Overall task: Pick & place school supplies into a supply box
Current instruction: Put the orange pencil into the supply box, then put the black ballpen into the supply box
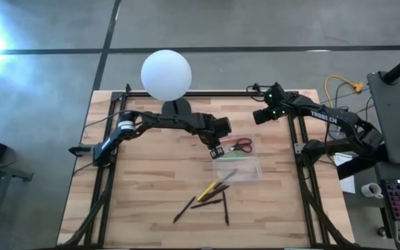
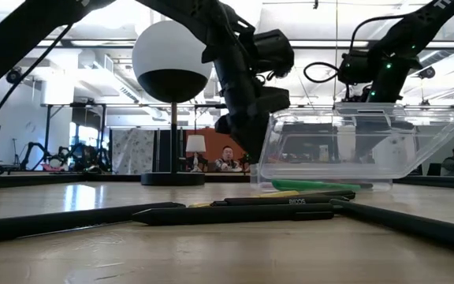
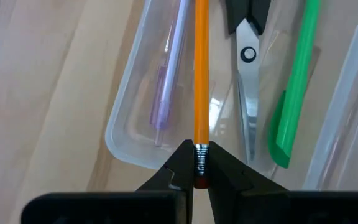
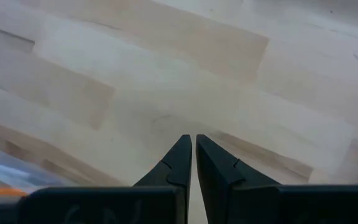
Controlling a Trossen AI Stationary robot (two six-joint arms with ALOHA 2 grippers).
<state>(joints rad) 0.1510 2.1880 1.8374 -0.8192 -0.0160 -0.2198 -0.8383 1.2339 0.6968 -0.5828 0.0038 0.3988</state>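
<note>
My left gripper [image 3: 201, 149] is shut on an orange pencil [image 3: 201, 74] over the clear supply box [image 3: 126, 140], at the box's left end [image 1: 217, 151]. Inside the box lie a pink pen [image 3: 166, 87], red-handled scissors [image 1: 242, 145] with their blades [image 3: 247, 99] showing, and a green marker [image 3: 294, 87]. A yellow pencil [image 1: 210, 189] and several dark pens [image 1: 207, 203] lie flat on the table, near of the box. My right gripper [image 4: 193, 140] is shut and hangs over bare wood beyond the box's far right corner [image 1: 261, 115]. My left gripper pinches the orange pencil at its metal ferrule [image 3: 201, 152], at the eraser end, between the two fingertips. The pencil runs on from the fingers in line with them, out over the inside of the box. The far end is outside the picture.
A white globe lamp [image 1: 166, 74] on a black base [image 1: 177, 107] stands at the far edge, close behind the left arm. The box's clear wall [image 2: 361, 150] rises above the pens in the low view. Bare wood lies to the left [image 1: 137, 187].
</note>
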